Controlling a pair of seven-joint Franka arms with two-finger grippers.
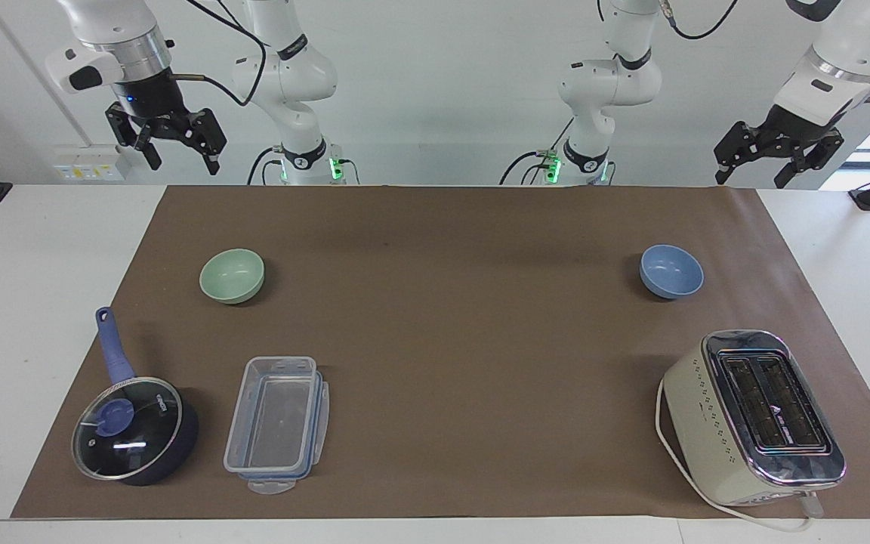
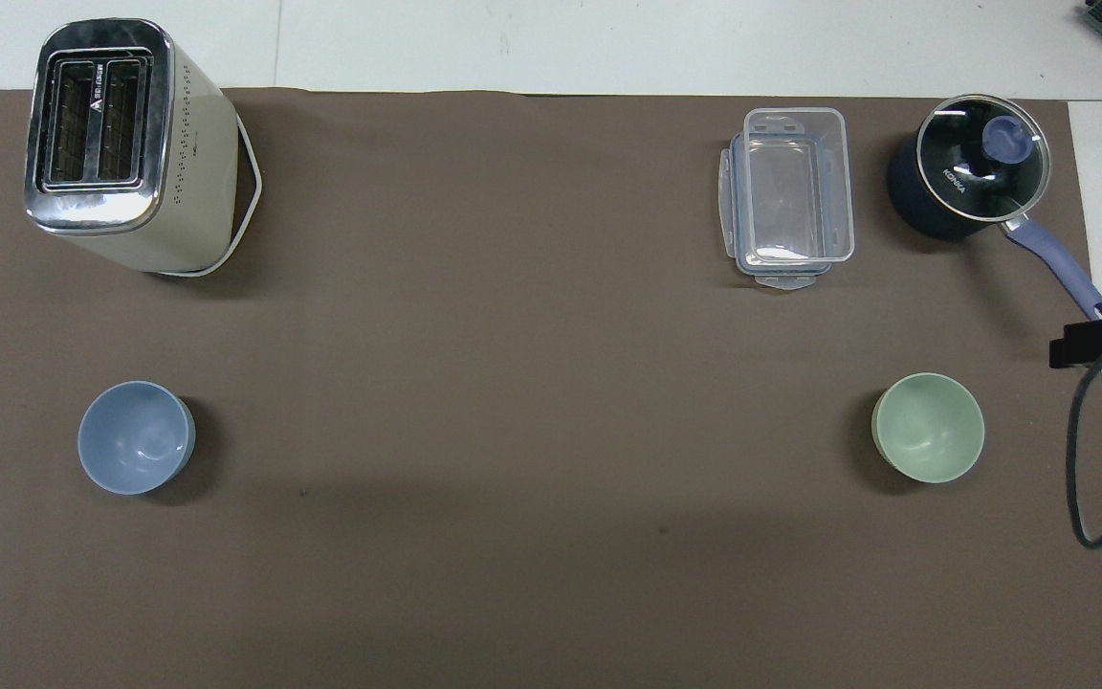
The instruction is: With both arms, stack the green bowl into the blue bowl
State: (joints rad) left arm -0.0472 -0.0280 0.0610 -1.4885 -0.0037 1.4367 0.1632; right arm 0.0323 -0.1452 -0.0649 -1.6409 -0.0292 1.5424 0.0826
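The green bowl (image 1: 232, 276) sits upright on the counter (image 1: 442, 317) below and forward of the right pincer (image 1: 177, 148), which hangs with fingers spread and holds nothing. The blue bowl (image 1: 671, 270), well apart at the other end, lies likewise below the left pincer (image 1: 778, 159), also spread and empty, so each arm has its own bowl nearer.

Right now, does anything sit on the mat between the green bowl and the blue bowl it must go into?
Nothing visible does. The green bowl and the blue bowl stand at opposite ends of a bare strip of mat. The toaster, clear box and saucepan all lie farther from the robots.
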